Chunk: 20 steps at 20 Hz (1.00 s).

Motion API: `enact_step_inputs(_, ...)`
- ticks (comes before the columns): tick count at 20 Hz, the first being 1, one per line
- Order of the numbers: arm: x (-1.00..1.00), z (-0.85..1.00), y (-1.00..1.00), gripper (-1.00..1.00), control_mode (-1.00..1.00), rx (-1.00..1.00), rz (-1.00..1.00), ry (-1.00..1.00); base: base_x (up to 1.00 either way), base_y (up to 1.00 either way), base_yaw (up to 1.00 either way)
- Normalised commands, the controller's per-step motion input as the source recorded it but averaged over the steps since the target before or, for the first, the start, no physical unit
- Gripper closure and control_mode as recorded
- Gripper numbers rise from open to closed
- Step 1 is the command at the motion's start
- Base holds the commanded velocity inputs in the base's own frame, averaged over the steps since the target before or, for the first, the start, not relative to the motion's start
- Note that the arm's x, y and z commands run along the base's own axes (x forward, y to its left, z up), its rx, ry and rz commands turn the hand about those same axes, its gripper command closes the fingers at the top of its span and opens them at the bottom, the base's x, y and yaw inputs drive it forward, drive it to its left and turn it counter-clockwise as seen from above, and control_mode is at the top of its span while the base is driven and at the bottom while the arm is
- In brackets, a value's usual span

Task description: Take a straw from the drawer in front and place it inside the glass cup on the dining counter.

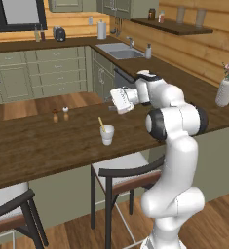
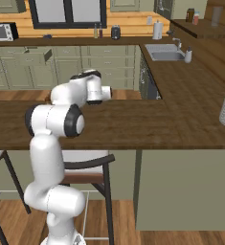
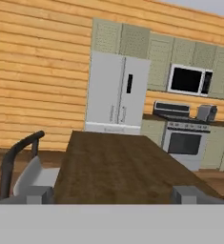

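The glass cup [image 1: 106,135] stands upright on the dining counter [image 1: 38,146], near its front edge. The pale-yellow straw [image 1: 101,122] leans inside the cup, its upper end poking out past the rim to the left. My gripper [image 1: 112,101] hovers above and slightly right of the cup, apart from it and pointing left along the counter. In the hand view my gripper [image 3: 112,194] is open, its fingertips [image 3: 35,194] wide apart with nothing between them, over the long counter [image 3: 113,162]. A drawer [image 2: 35,56] stands ajar in the far green cabinets.
Two small shakers [image 1: 60,115] stand on the counter behind and left of the cup. Bar chairs [image 1: 125,172] sit under the counter's front edge. A white vase [image 1: 224,91] is at the right. A sink [image 1: 120,50] is beyond.
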Motion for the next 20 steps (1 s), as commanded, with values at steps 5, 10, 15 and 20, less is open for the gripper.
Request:
enact_step_inputs(5, -0.98, 0.86, -0.03, -1.00, -1.00, -0.13, -0.05, -0.35, 0.00, 0.00, 0.00)
enact_step_inputs(10, -1.00, 0.23, 0.00, -1.00, -1.00, -0.36, -0.11, -0.37, 0.00, 0.00, 0.00)
enact_step_inputs(15, -1.00, 0.00, 0.00, -1.00, -1.00, -0.45, -0.13, -0.21, 0.00, 0.00, 0.00)
enact_step_inputs(20, -0.96, -0.01, 0.00, -1.00, -1.00, -0.42, -0.18, -0.03, 0.00, 0.00, 0.00)
